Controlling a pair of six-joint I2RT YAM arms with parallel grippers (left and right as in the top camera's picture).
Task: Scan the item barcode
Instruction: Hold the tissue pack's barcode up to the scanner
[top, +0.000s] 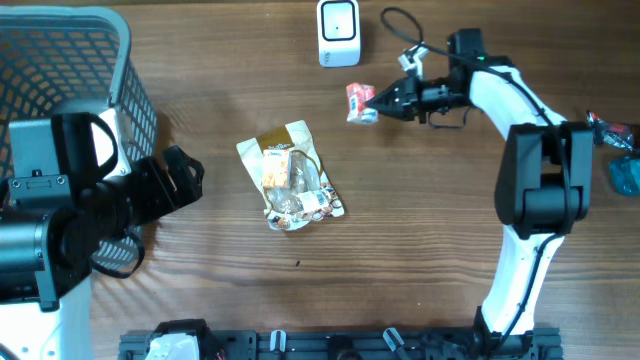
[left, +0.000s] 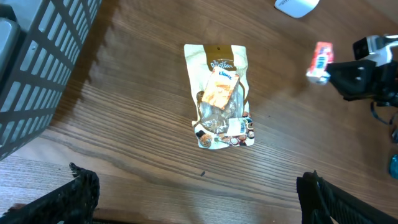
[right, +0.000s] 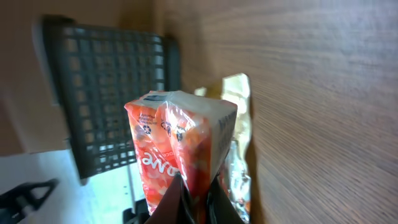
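The item, a small red and white packet (top: 360, 102) (left: 319, 62) (right: 180, 143), is held off the table in my right gripper (top: 381, 100) (right: 194, 200), which is shut on its lower edge. It hangs just below and right of the white scanner (top: 338, 32) (left: 297, 6) at the table's far edge. I cannot make out a barcode on it. My left gripper (top: 180, 180) (left: 199, 196) is open with nothing between its fingers, above the table's left front beside the basket.
A gold and clear snack bag (top: 290, 176) (left: 221, 96) (right: 239, 130) lies flat mid-table. A grey mesh basket (top: 70, 60) (left: 37, 68) (right: 112, 93) stands at the far left. Small blue and red packets (top: 618, 150) lie at the right edge.
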